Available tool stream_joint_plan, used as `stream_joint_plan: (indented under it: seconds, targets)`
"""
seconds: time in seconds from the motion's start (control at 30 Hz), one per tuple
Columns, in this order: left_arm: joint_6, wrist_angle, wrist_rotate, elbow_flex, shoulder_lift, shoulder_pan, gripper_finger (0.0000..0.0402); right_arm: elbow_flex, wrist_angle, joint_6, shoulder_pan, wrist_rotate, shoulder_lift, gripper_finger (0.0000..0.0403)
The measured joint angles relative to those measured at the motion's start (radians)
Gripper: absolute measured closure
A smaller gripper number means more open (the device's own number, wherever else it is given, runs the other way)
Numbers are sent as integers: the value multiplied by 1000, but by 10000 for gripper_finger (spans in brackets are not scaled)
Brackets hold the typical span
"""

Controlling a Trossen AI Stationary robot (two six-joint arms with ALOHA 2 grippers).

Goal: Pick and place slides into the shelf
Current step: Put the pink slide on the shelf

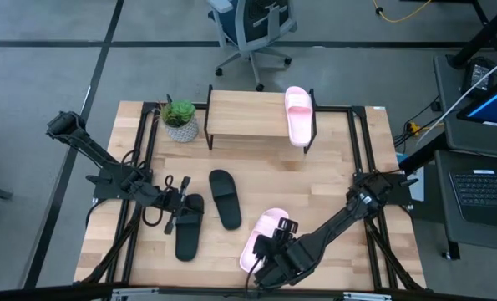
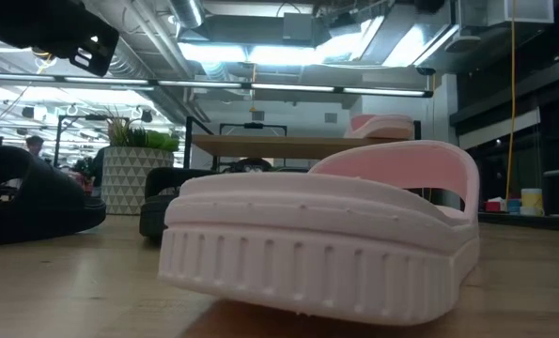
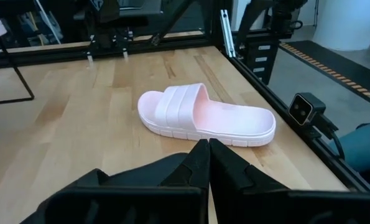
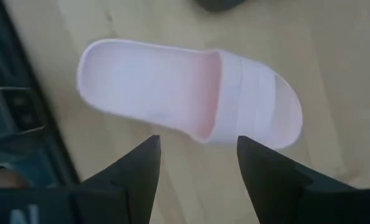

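Note:
One pale pink slide [image 1: 261,234] [image 2: 326,235] [image 3: 203,115] [image 4: 191,93] lies sole-down near the table's near edge. My right gripper [image 1: 273,251] [image 4: 197,149] hangs open just above it, both fingers by the same long side, touching nothing. A second pink slide [image 1: 298,115] [image 2: 382,125] lies on the right end of the shelf [image 1: 244,117] [image 2: 270,145]. Two black slides [image 1: 225,198] [image 1: 188,234] rest flat on the table. My left gripper [image 1: 184,203] [image 3: 206,152] is shut above the left black slide [image 2: 25,202], pointing toward the table's right.
A potted plant [image 1: 180,119] [image 2: 138,169] stands by the shelf's left end. Black frame rails [image 1: 361,150] run along the table's left and right sides. Bare shelf board lies left of the pink slide. An office chair [image 1: 252,29] stands beyond the far edge.

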Motion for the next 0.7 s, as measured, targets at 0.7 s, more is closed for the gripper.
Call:
stream_joint_plan:
  seconds: [0.7]
  targets:
    - [-5,-3,0,0,0,0,401,-1,96,-81,-6,67,7,189]
